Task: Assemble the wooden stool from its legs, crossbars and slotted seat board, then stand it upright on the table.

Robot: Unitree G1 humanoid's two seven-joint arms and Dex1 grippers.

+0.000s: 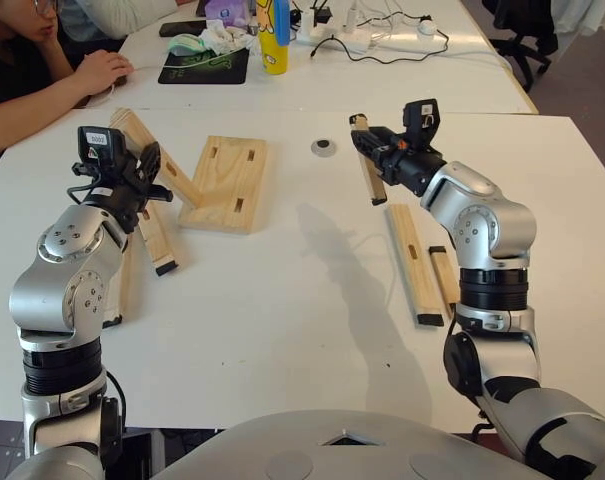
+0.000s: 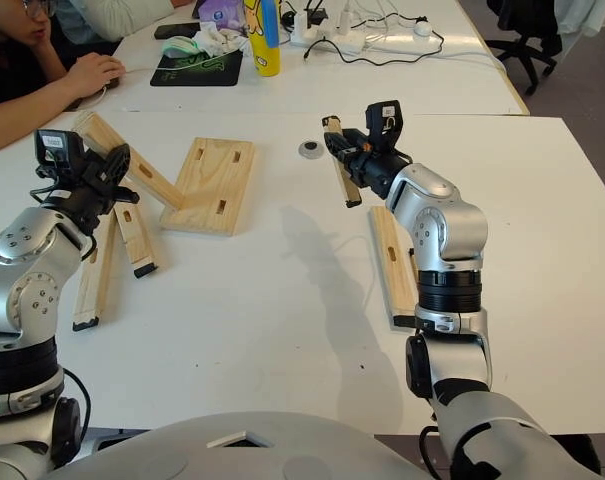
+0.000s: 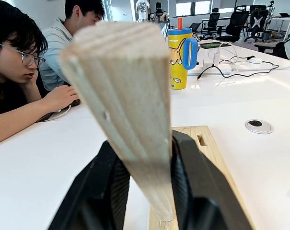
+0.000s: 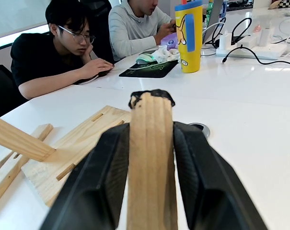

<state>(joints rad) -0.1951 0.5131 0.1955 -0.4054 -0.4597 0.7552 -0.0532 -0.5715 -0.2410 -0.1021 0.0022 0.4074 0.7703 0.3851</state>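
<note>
So the board (image 1: pixel 225 183) is lying flat on the counter (image 1: pixel 282 310), left of centre and a bit toward the far side, slots facing up. The left hand (image 1: pixel 150 170) is clamped tight on the left leg (image 1: pixel 179 178). That leg runs at a slant from far-left down to the board's left edge, and its lower end sits right at that edge. In the left wrist view you can see both fingers (image 3: pixel 111 191) pressed against the wood, with the board just past them.

Over on the right, the right hand (image 1: pixel 367 148) is closed around a short crossbar (image 1: pixel 375 188), which is held at an angle with one black-capped end pointing far. Can't tell if the near end touches the counter.

The right bars (image 1: pixel 410 262) lie side by side on the counter, near the right arm, one long and one shorter. The left bars (image 1: pixel 160 240) lie just near the left hand, by the left arm.

There's a round grommet (image 1: pixel 324 147) between the board and the right hand. On the far counter sit a yellow cup (image 1: pixel 273 40) and a mouse pad (image 1: pixel 204 66).
</note>
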